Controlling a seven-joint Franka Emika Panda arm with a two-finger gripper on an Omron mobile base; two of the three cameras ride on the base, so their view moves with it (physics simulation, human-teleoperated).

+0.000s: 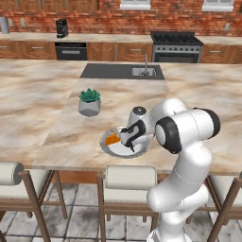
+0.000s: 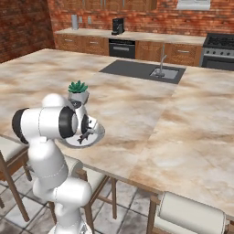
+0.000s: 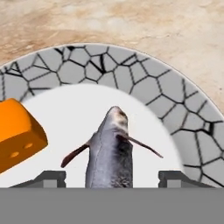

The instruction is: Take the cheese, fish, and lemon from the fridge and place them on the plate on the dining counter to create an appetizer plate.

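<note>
No writing or brand mark can be read on anything here. Nearest the base, padded stools (image 1: 130, 178) with brown wooden frames stand along the front edge of the dining counter (image 1: 42, 94), whose beige marbled worktop carries everything else. Just beyond that edge lies the plate (image 3: 175, 105), round and shallow, its centre pale white and its raised rim a darker grey with a cracked-stone pattern. The gripper (image 3: 111, 177) hangs low over the plate with its jaws spread wide, each dark finger tip standing clear of the fish (image 3: 109, 153) that lies between them; nothing is clamped. The fish is grey and slim with thin dark fins sticking out on both sides, and it rests on the white centre of the plate. Beside it in the hand view, on the same white centre but apart from the fish, sits the cheese (image 3: 17, 133), an orange wedge with small holes in its face. In the left base view the white arm and gripper (image 1: 130, 142) cover much of the plate (image 1: 108, 147), with the cheese (image 1: 112, 140) showing as an orange spot at the gripper's side. A little farther back on the worktop stands a small grey pot with a green plant (image 1: 90, 102), near the plate but not touching it. Farther still is the dark inset sink (image 1: 122, 71) with its tap, and past that the wall counter with a stove (image 1: 176, 46) and a black coffee machine (image 1: 62, 28) against the brick wall
</note>
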